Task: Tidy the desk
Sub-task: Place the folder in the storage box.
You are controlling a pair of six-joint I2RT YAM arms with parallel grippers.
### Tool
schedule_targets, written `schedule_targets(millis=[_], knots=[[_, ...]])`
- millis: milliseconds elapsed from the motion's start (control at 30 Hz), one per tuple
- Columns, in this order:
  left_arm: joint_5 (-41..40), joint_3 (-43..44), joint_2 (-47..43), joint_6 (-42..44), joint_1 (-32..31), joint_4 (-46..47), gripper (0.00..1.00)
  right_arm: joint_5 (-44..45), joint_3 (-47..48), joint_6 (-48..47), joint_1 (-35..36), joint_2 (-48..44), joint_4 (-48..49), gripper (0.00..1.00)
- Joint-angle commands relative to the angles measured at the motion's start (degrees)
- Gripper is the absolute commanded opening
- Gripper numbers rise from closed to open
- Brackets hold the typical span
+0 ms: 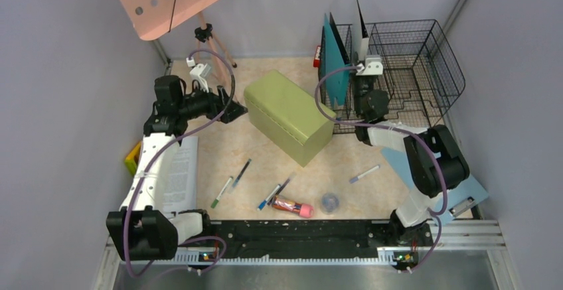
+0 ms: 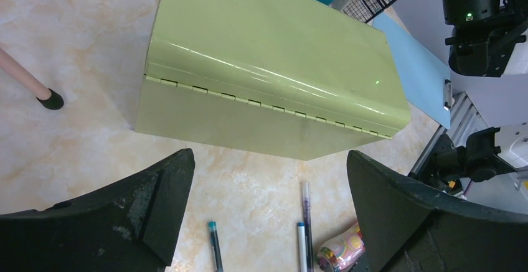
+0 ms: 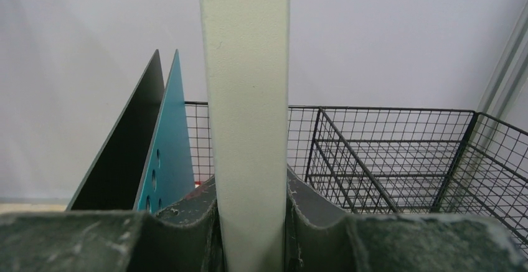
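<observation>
The beige marble desk (image 1: 222,145) carries an olive-green hinged box (image 1: 289,114), and several pens lie in front of it (image 1: 231,182). My left gripper (image 1: 236,109) hovers open just left of the box, holding nothing. In the left wrist view the left gripper (image 2: 268,160) frames the box (image 2: 268,54) and the pens (image 2: 306,222). My right gripper (image 1: 362,56) is shut on an upright cream-white folder (image 3: 249,85) at the wire rack (image 1: 415,64). The right gripper (image 3: 249,182) clamps the folder's narrow edge. A teal folder (image 3: 171,154) and a black one (image 3: 121,166) stand to its left.
A pink patterned tube (image 1: 292,205) and a small bluish round thing (image 1: 330,202) lie near the front rail. Printed papers (image 1: 178,170) rest under the left arm. A light blue clipboard (image 1: 468,194) sits under the right arm. A tripod (image 1: 209,38) holds a pink board at the back left.
</observation>
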Motion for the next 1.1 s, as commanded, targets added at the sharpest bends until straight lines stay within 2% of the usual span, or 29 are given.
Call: schedule_targets(millis=[0,633,1067], knots=[[0.6,-0.6,0.0,1.1,0.3,2.7,0.97,-2.4,0.3,0.5,-0.9,0.3,11.5,0.0],[0.6,-1.4,0.0,1.4,0.4,3.0,0.97,-3.3,-0.6,2.1,-2.3,5.7,15.9,0.0],[0.7,-1.1,-0.7,0.6,0.4,3.1,0.97,-0.1,-7.4,6.2,-2.0,4.8,10.2,0.0]])
